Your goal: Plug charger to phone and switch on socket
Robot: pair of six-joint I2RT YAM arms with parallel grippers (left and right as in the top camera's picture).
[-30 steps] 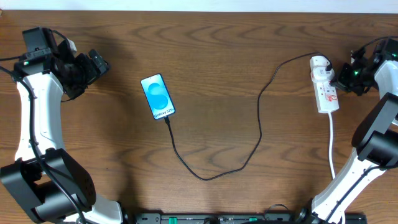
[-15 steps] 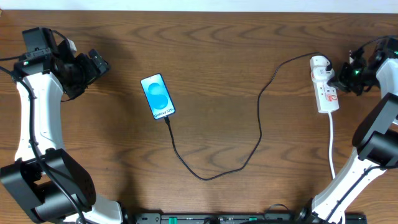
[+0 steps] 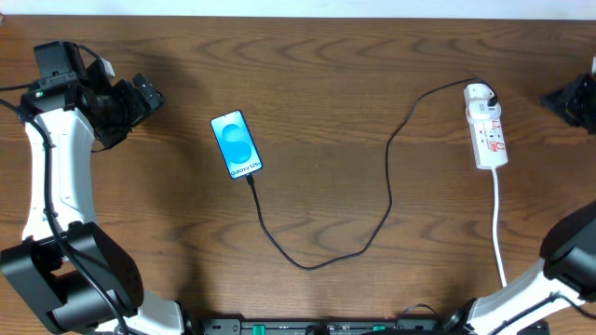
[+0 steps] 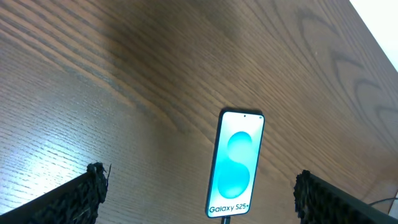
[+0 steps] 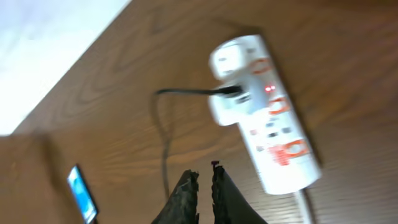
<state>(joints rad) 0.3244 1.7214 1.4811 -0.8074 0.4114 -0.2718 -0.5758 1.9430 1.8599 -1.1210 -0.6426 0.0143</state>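
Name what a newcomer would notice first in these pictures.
The phone, its blue screen glowing, lies left of centre on the dark wooden table. The thin black charger loops from its lower end across to the white socket at the right.

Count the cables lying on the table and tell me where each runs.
2. The black charger cable loops from the phone to the power strip; the white cord trails from the strip's near end toward the front edge. None seems hidden.
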